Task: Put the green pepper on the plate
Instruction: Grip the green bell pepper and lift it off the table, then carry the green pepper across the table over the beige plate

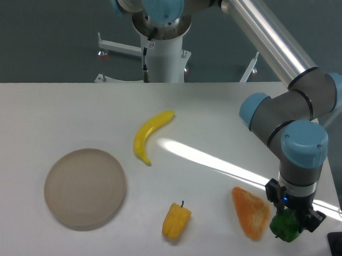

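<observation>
The gripper (pixel 289 219) is holding the green pepper (pixel 286 226) in the air above the table's (pixel 218 107) near right part. The plate (pixel 85 188) is lying well apart at the left, beyond the yellow pepper (pixel 176 221).
</observation>
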### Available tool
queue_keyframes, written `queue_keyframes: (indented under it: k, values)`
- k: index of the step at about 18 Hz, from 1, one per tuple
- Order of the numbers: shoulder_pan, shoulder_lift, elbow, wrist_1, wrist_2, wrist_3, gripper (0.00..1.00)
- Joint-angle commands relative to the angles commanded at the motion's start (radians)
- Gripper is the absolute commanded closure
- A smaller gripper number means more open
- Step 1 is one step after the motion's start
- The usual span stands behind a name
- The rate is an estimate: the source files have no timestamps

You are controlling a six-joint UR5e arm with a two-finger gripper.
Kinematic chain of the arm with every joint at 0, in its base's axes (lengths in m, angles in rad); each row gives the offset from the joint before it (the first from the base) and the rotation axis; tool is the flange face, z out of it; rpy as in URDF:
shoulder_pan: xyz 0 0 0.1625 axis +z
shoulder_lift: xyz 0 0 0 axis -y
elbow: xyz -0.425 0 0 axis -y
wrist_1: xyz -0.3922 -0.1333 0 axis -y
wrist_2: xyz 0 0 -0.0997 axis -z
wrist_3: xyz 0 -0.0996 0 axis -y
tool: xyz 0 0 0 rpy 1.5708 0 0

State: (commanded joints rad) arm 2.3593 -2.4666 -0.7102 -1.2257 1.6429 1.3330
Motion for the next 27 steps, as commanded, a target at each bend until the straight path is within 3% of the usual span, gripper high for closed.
queue_keyframes:
  k: [11,14,17,22,27]
  values:
    - [-0.005,0.006,-0.015,-0.002,-0.009,0.000,0.64]
    - [-0.023,0.032,-0.032,-0.012,-0.006,-0.018,0.64]
    - [-0.058,0.103,-0.110,-0.014,-0.006,-0.086,0.64]
    - [-0.155,0.216,-0.239,-0.098,-0.006,-0.259,0.64]
    - [-0.276,0.330,-0.399,-0.098,-0.037,-0.480,0.64]
